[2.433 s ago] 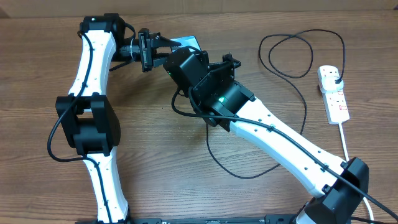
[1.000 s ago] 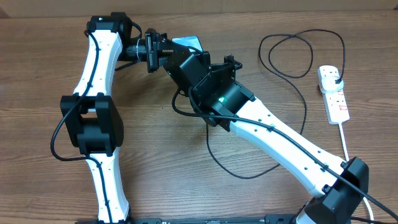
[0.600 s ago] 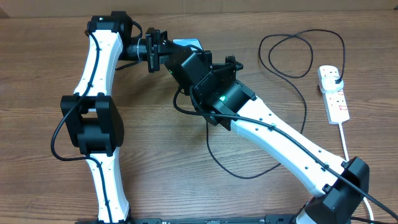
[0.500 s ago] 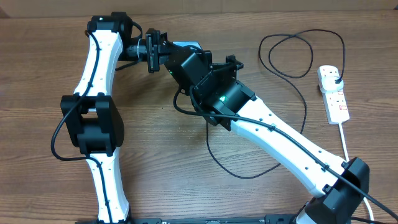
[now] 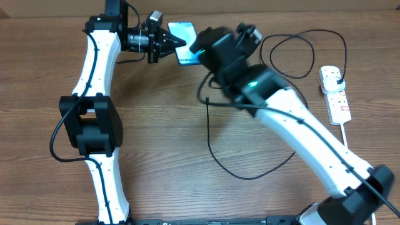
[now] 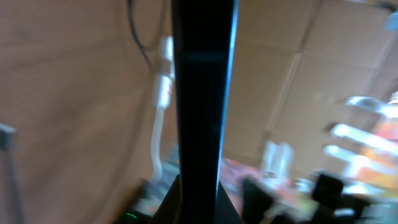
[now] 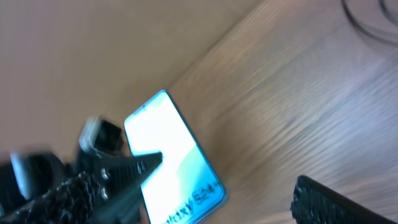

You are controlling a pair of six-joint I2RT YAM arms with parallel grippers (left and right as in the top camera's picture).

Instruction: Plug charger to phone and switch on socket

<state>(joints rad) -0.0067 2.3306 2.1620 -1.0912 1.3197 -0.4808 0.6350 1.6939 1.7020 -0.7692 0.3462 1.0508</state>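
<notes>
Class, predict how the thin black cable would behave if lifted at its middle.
The cable is probably floppy: it lies in loose curves and a loop. Being thin, it likely weighs little and would sag.

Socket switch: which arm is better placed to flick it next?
Right. The socket lies on its side of the table, and the right pincer is open and empty. The left pincer is shut on the phone, farther away.

The wooden table [image 5: 156, 162] carries the looping black charger [image 5: 208, 134] and, near its right edge, the white socket [image 5: 335, 94].
</notes>
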